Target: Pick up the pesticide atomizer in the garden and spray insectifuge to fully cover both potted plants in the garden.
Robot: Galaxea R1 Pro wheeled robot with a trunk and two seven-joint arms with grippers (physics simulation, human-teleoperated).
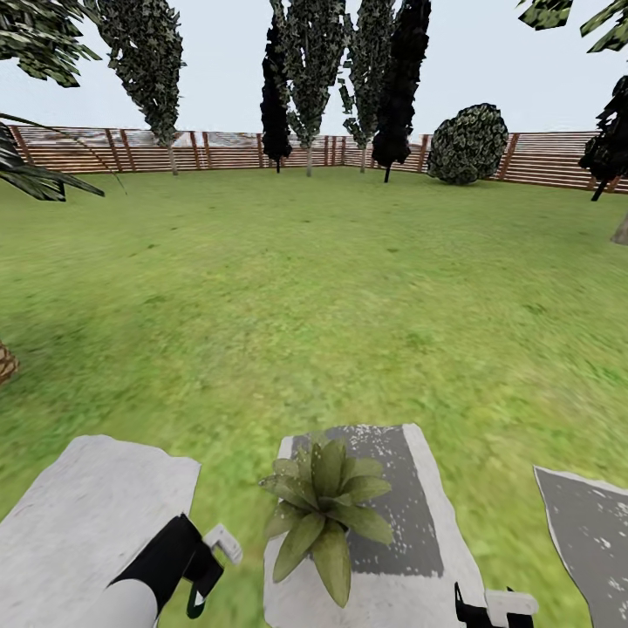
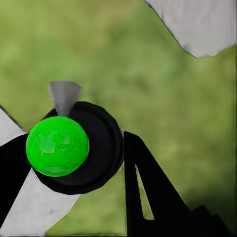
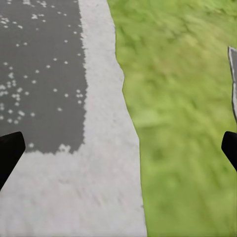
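One potted plant [image 1: 323,510], a low rosette of broad green leaves, stands on a grey stepping stone [image 1: 410,523] close in front of me. My left gripper [image 1: 196,567] is just left of the plant, shut on the pesticide atomizer [image 1: 223,542]. In the left wrist view the atomizer [image 2: 74,148] is a dark round body with a bright green ball, held in my left gripper [image 2: 79,163] between the black fingers [image 2: 148,187]. My right gripper [image 1: 493,606] hangs low to the plant's right, and in its wrist view the right gripper [image 3: 118,153] is open over stone and grass.
Green lawn stretches to a brown slatted fence [image 1: 218,150] with dark trees and a round bush [image 1: 468,144]. More stepping stones lie at the left [image 1: 87,515] and the right [image 1: 593,532]. A scaly palm trunk [image 1: 4,362] shows at the left edge.
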